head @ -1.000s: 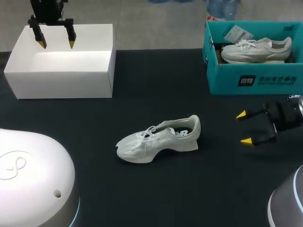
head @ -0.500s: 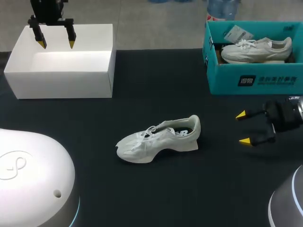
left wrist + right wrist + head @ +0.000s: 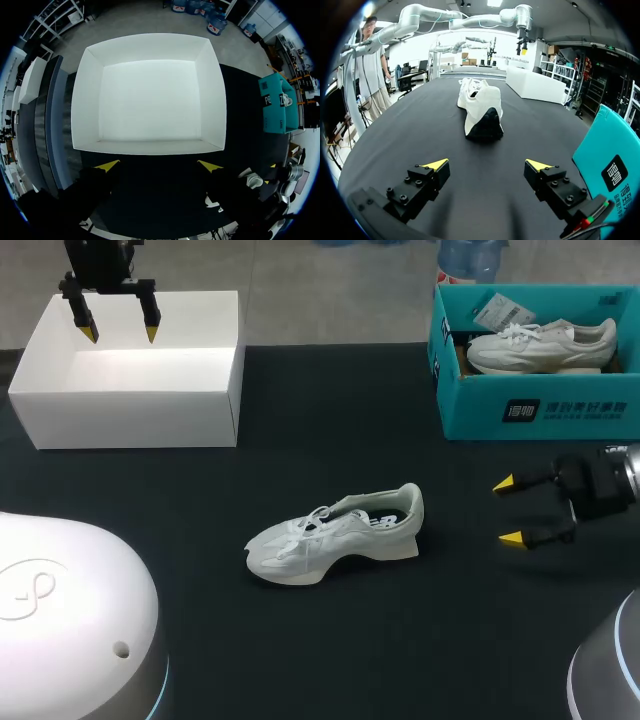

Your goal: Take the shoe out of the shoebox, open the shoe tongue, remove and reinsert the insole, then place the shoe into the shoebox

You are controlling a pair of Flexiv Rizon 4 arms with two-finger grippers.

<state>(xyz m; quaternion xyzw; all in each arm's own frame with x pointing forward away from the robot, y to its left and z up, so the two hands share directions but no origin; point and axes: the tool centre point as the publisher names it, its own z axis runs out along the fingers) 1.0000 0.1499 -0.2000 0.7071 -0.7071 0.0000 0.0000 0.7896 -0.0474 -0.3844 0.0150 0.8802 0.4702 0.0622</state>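
A white sneaker (image 3: 335,533) lies on its sole in the middle of the black table, toe to the left, heel to the right; in the right wrist view the sneaker (image 3: 481,108) lies straight ahead of the fingers, heel nearest. My right gripper (image 3: 511,510) hangs open to the right of the heel, empty, also seen in its own view (image 3: 486,163). The white shoebox (image 3: 130,368) stands open at the back left. My left gripper (image 3: 120,332) hovers open above it, looking down into the empty box (image 3: 150,95) with its tips apart (image 3: 158,165).
A teal shoebox (image 3: 535,360) at the back right holds another white sneaker (image 3: 540,344) and a tag. The teal box's wall (image 3: 612,170) is close beside my right gripper. Rounded white robot housings (image 3: 70,620) fill the front left and front right corners.
My right gripper has shifted slightly toward the left. The left arm and the sneaker have stayed still.
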